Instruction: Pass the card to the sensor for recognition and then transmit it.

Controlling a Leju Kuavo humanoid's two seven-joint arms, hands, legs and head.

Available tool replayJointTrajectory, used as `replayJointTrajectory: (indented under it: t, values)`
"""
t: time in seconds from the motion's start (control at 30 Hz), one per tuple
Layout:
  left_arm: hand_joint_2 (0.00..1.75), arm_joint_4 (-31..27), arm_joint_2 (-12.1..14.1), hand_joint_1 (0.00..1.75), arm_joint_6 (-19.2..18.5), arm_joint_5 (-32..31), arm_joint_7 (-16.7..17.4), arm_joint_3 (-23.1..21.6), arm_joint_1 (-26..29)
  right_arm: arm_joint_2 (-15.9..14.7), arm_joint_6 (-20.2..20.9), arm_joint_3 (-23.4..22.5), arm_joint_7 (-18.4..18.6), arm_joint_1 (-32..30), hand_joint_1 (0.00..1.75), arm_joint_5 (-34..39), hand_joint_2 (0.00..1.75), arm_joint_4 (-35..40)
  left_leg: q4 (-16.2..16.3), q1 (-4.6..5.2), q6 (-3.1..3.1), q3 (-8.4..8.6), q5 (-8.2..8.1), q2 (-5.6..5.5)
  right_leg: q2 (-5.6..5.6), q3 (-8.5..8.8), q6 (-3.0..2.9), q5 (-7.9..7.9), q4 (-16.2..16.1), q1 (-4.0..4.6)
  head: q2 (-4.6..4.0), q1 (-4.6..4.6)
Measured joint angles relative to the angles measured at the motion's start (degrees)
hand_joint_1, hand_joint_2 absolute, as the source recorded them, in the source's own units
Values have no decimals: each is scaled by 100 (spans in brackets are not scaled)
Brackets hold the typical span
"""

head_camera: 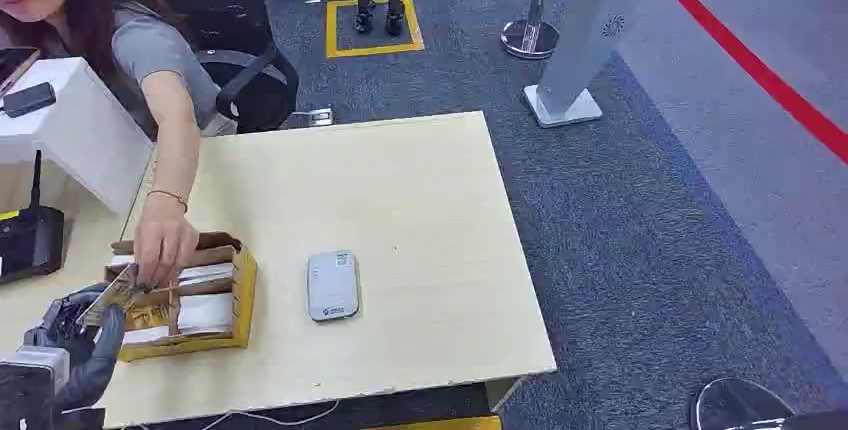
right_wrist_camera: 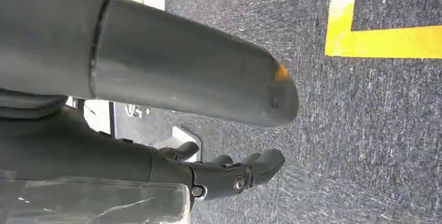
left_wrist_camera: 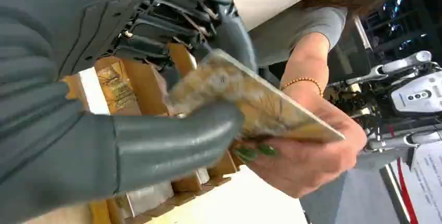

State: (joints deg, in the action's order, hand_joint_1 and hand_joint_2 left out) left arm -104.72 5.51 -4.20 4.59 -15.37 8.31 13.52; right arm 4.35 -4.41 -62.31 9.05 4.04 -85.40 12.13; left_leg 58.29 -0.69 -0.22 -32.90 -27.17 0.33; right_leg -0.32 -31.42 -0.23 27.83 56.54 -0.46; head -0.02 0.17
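Left robot hand pinches the card, person's hand touching it.

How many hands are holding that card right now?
2. The robot's left hand grips the card at one end, above the cardboard box. A person's hand holds the card's other end.

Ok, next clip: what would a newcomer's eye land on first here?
Probably the card at the table's near-left corner, gripped by the robot's left hand while a person's hand holds its other end above the yellow card box. Next, the small white sensor lying alone mid-table.
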Motion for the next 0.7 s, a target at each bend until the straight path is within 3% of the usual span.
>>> replayJointTrajectory:
  t: [0.7]
  values:
    - [175,2,-17,175,171,-99,-26,0,-4,0,-33,0,0,0,0,-2,0,0,0,0,0,0,0,0,0,0,0,0,0,0,-2,0]
